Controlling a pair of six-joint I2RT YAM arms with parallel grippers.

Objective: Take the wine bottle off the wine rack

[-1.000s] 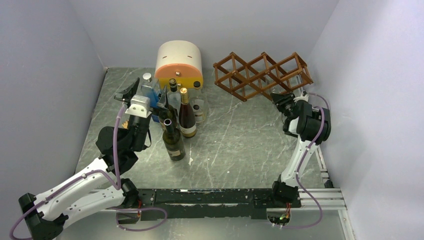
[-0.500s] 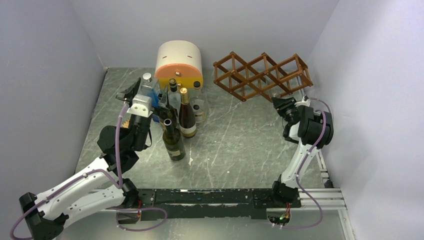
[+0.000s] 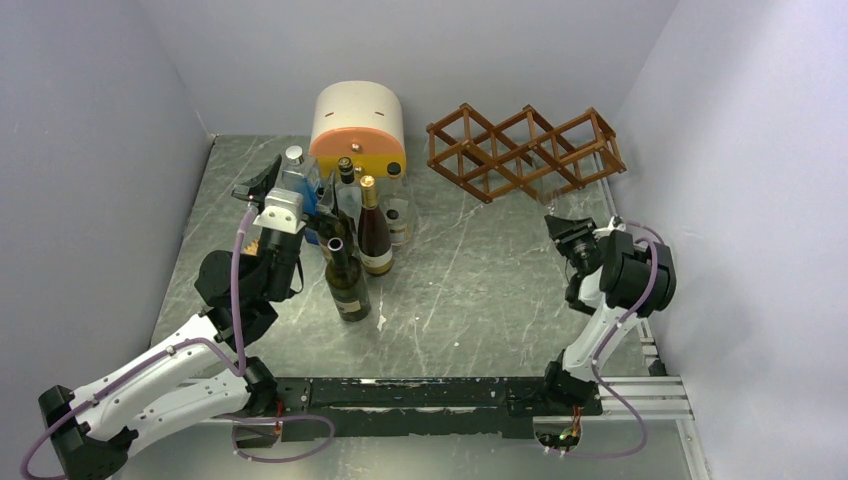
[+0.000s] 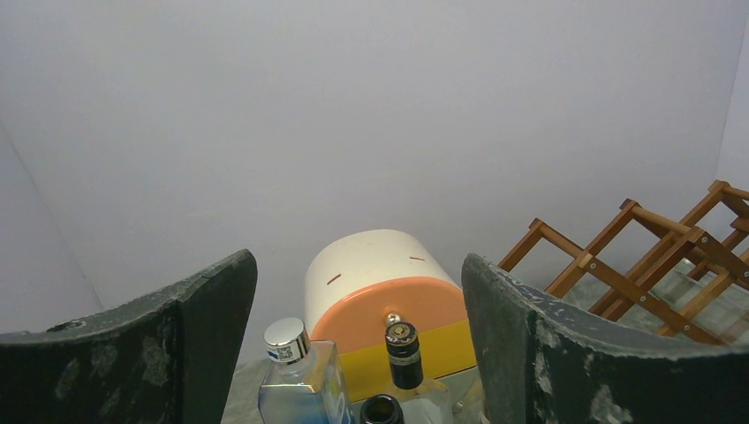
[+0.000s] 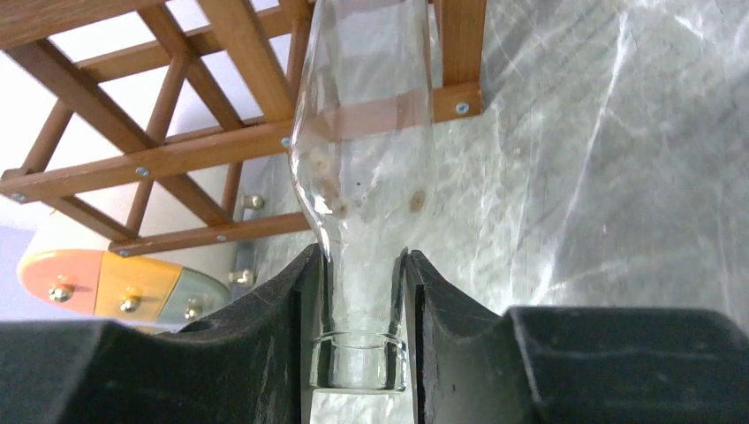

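Right end effector (image 5: 358,291) was clamped on the neck of the clear glass wine bottle (image 5: 366,106), body extending directly ahead to the reddish-brown wooden lattice rack (image 5: 177,155); judged light, rigid, slippery, breakable, neck-hold adequate.

A grey-green marbled tabletop (image 3: 480,290) sits between plain pale lilac walls (image 3: 120,120). At the back, left of centre, stands a rounded cream box with an orange and yellow drawer front (image 3: 358,120). Just in front of it is a tight cluster of upright bottles: a dark green bottle with a pale label (image 3: 350,288) nearest, a brown gold-capped bottle (image 3: 375,238), and a clear silver-capped bottle (image 3: 296,172).
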